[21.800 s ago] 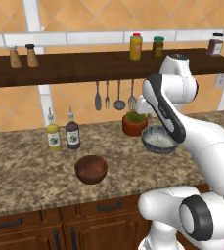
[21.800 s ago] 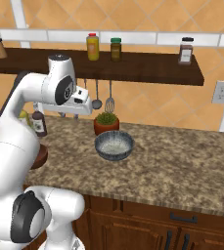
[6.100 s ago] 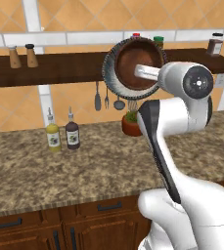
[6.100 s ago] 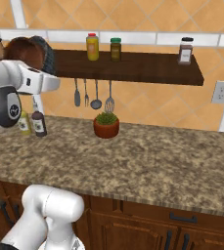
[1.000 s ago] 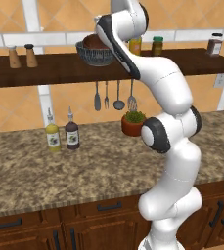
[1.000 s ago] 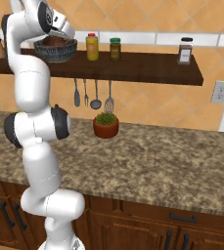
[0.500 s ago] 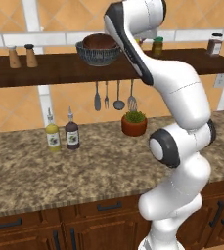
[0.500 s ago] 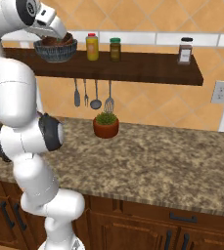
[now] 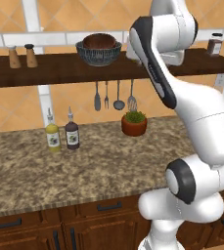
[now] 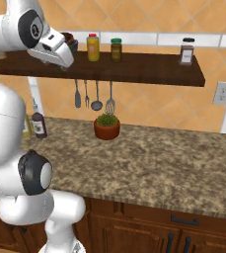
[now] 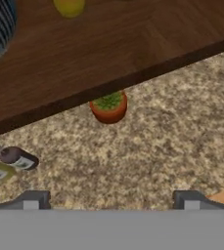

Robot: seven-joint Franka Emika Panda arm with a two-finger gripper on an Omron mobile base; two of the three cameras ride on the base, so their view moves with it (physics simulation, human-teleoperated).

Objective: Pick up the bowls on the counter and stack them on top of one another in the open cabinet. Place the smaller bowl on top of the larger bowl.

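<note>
Left base view: the white arm rears up from the lower right, its upper links folded high in front of the open cabinet (image 9: 59,73), the hand end level with the shelf plank and to the right of the bowls. The smaller bowl (image 9: 99,40), reddish-brown, sits nested inside the larger bowl (image 9: 99,53), whose ribbed grey-blue wall rests on the plank, well apart from two shakers (image 9: 21,56) at the shelf's left end. Below, the granite counter (image 9: 84,171) carries an oil bottle (image 9: 53,134), a dark sauce bottle (image 9: 72,133) just beside it, and a terracotta pot with a green plant (image 9: 134,123) under hanging utensils (image 9: 114,95).

Hand view: the gripper (image 11: 111,199) looks down past the shelf edge at the potted plant, its two dark fingertips (image 11: 33,199) spread wide apart with nothing between them; a sliver of ribbed bowl shows at the upper left.
</note>
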